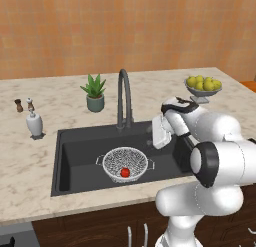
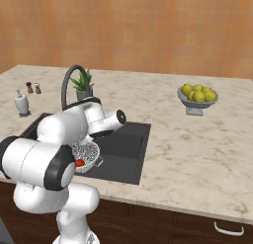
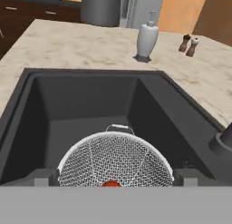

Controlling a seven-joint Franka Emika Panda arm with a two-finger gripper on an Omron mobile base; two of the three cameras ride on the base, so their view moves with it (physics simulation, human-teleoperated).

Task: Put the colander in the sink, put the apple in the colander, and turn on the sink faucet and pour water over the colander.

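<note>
One apple [image 1: 125, 172] lies inside the colander [image 1: 125, 163], low on its mesh floor, and the colander stands on the floor of the sink [image 1: 75, 156], a little toward the front wall. In the hand view the colander [image 3: 115, 159] sits close below the camera, with one wire handle on its far rim, and the top of the apple [image 3: 111, 184] shows at the lower edge.

The fingers [image 3: 115, 177] are spread wide, one tip at each side of the colander rim, and they hold nothing. In the left base view the hand is above the right part of the sink, near the foot of the faucet [image 1: 124, 98]; the fingers themselves are hidden there behind the arm.

The faucet rises from the back edge of the sink and arches forward over the basin. No stream is seen under its spout. In the right base view the faucet [image 2: 71, 82] shows behind the arm, and part of the colander [image 2: 86, 154] with the apple [image 2: 80, 162] shows beside the arm.

On the bench [image 1: 30, 166], a plant [image 1: 94, 93] stands left of the faucet. A white bottle [image 1: 34, 123] and two small shakers [image 1: 19, 105] stand at the left. A bowl [image 1: 203, 88] of yellow-green fruit stands at the right, well apart from the sink.
</note>
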